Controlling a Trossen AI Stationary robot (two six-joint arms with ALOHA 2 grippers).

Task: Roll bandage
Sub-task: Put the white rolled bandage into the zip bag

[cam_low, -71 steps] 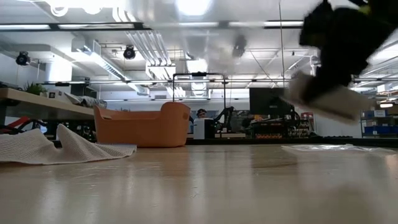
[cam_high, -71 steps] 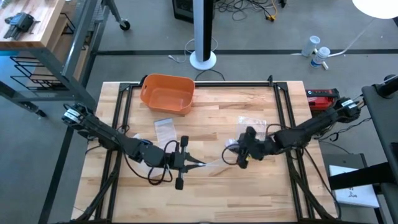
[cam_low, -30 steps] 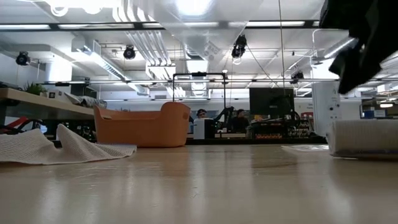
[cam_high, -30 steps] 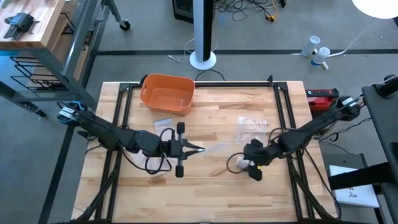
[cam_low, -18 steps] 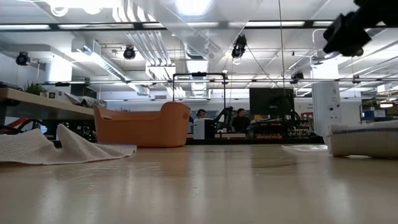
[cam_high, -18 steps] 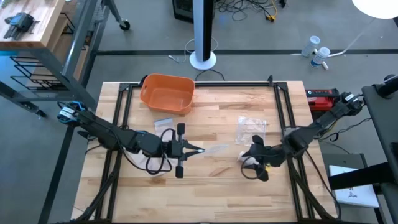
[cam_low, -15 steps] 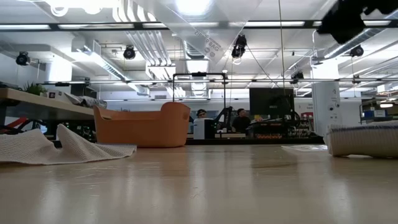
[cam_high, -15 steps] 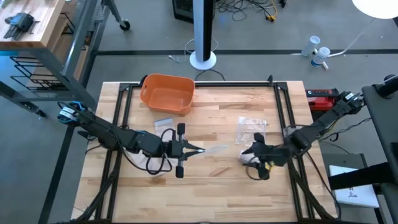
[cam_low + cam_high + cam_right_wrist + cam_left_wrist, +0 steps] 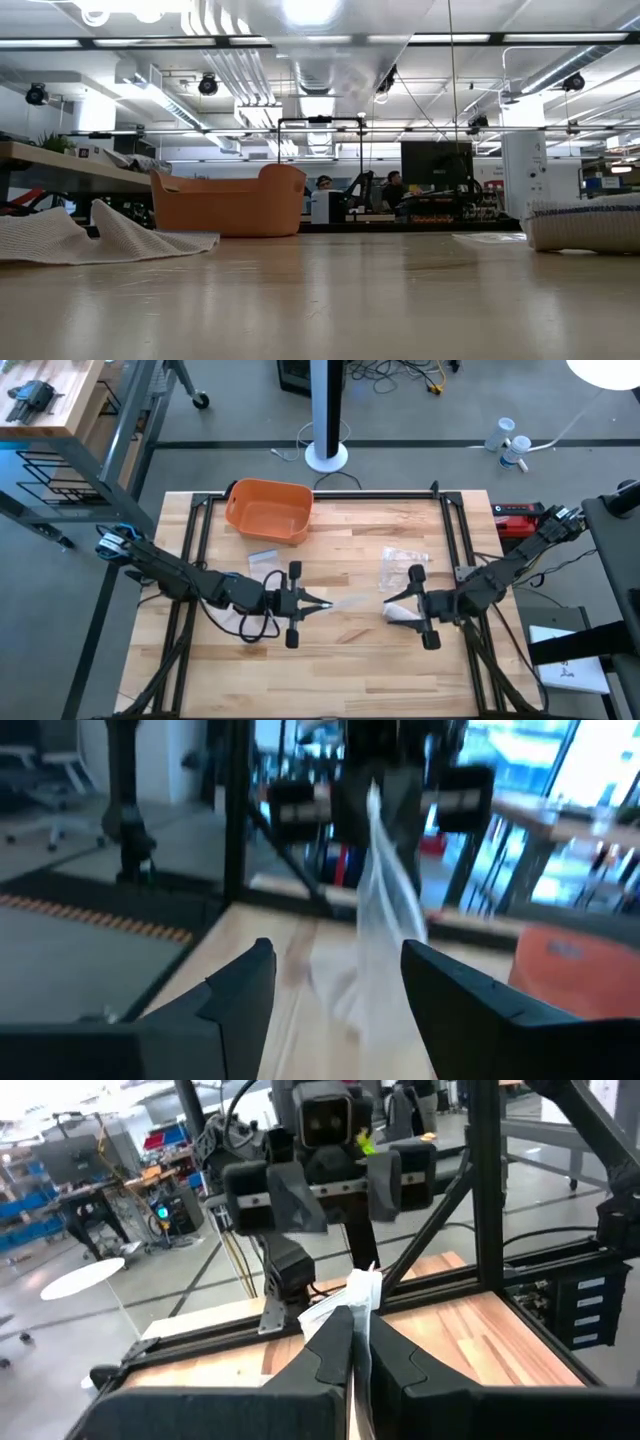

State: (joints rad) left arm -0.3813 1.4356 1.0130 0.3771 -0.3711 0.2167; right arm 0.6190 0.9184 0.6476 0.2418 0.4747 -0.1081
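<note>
Near the middle of the wooden tabletop point(image 9: 340, 650), a thin, pale, gauzy bandage strip point(image 9: 345, 602) runs rightward to its loose roll point(image 9: 400, 614). Left gripper point(image 9: 322, 606) is pinched closed on the strip's end. Right gripper point(image 9: 412, 606) stands spread wide, empty, just beside the roll. Judged light, limp, easily unravelled; best grasped across the roll's body.

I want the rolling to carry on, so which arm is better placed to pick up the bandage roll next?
The right. Its open gripper sits beside the bandage roll on the table, while the left gripper is shut on the bandage's loose end.
</note>
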